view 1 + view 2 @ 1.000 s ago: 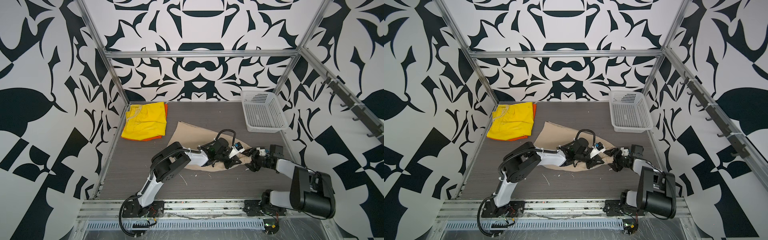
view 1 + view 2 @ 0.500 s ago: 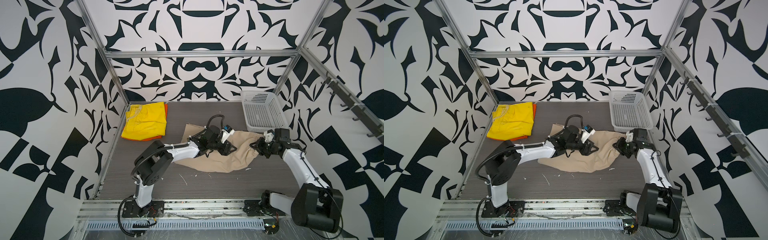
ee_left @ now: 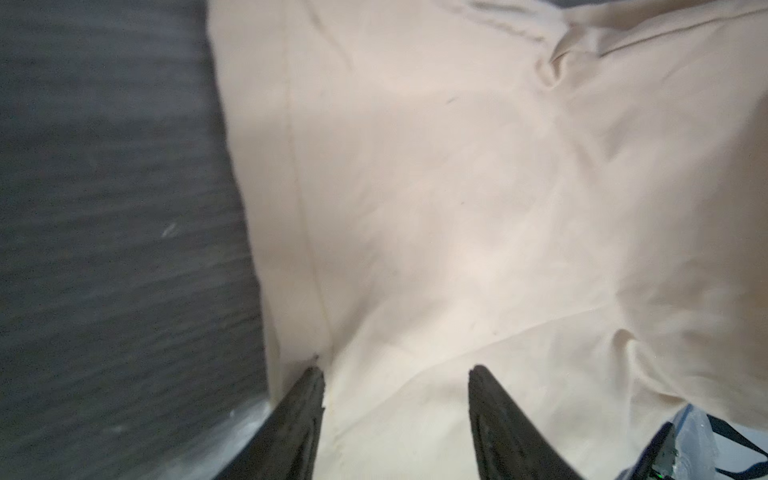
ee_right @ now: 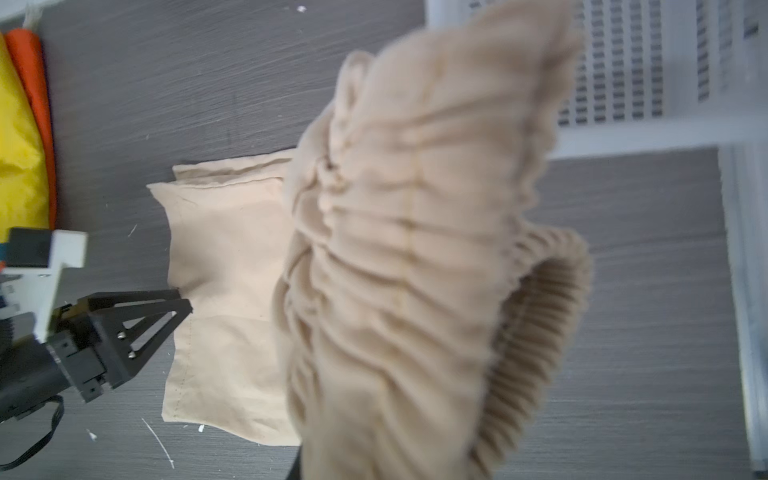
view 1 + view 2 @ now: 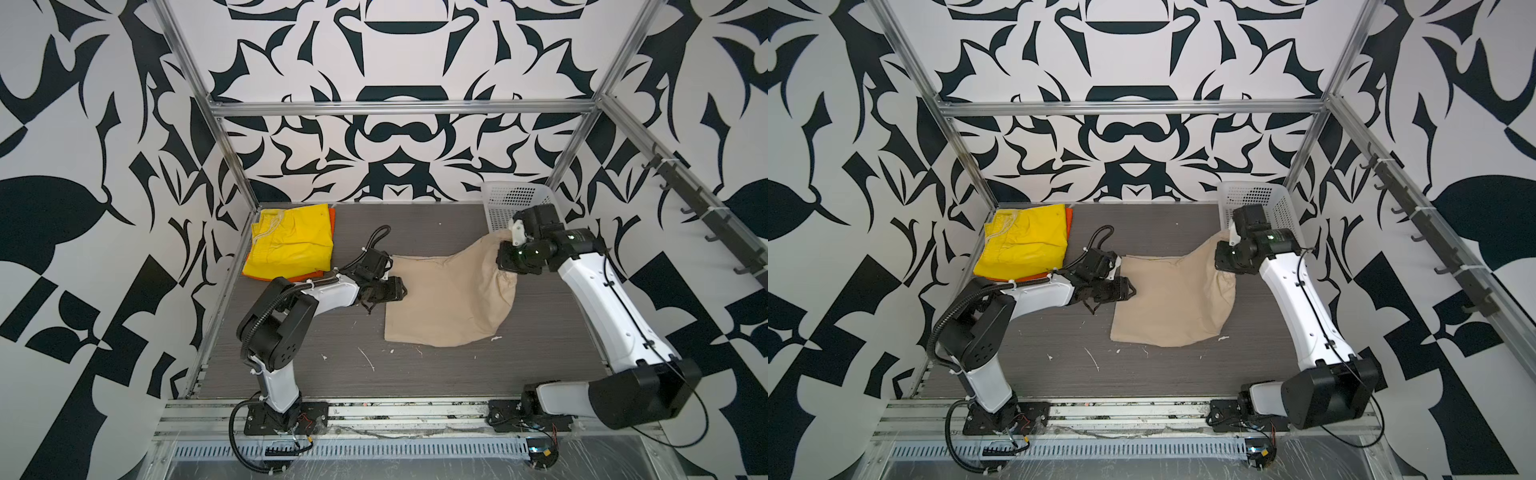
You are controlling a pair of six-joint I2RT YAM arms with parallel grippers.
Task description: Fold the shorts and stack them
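The right claw (image 5: pixel 503 248) is clamped on the gathered waistband (image 4: pixel 415 249) of the beige shorts (image 5: pixel 449 299), holding that end up off the tabletop (image 5: pixel 415 374) — the rest drapes limp down to the left claw (image 3: pixel 395 370), jaws apart at the leg hem (image 3: pixel 286 187). Light, floppy cloth, likely to sag; the thick elastic and hem corners look the surest holds. The yellow shorts (image 5: pixel 293 241) lie folded on the orange shorts (image 5: pixel 309 275), far left.

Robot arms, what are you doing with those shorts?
They are folding shorts. The right gripper is shut on the gathered waistband of the beige shorts, holding that end up off the table. The left gripper is open at the hem end, which lies flat. The yellow shorts lie folded on the orange shorts.
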